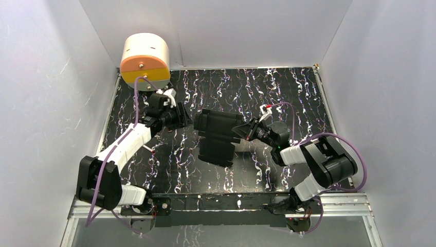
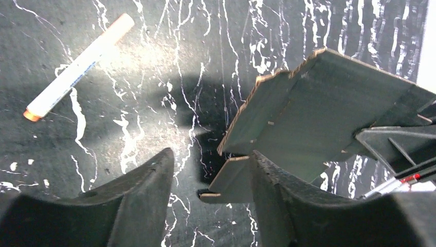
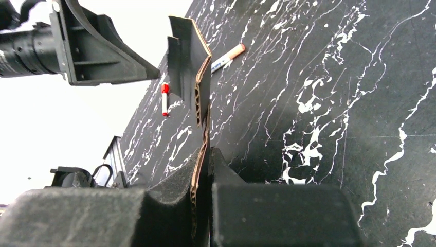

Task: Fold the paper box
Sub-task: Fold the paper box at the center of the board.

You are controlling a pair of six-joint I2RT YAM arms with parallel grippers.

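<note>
Closest to the right wrist lens, the right gripper (image 3: pixel 206 157) has its fingers pressed together on the corrugated edge of the paper box (image 3: pixel 187 56), so I read that side as a firm pinch. The card rises on edge from the pinch, lifted off the marbled table (image 1: pixel 308 92), about mid-table between the two arms. Its panels are partly bent up rather than lying flat. The left gripper (image 2: pixel 211 154) is spread wide and holds nothing. One small flap of the box sits in the gap, close against one finger, though I cannot tell whether they touch.

My judgement is that I am early in the folding: the right arm anchors the blank while the left lines up to work a flap or side panel along its crease. The next move, as I see it, calls for the left fingers to close on or push that flap and turn it about the crease. The right must hold steady so the thin card does not twist or slip out.

To the left of the box, a white marker (image 2: pixel 77 67) with an orange cap lies on the table, well apart from it. A red-tipped pen (image 3: pixel 164 99) lies beyond the box. At the far left corner sits a cream drum (image 1: pixel 145 56) with an orange face, just behind the left arm. None blocks the fold, but the marker could be in the left arm's way if it drops low.
</note>
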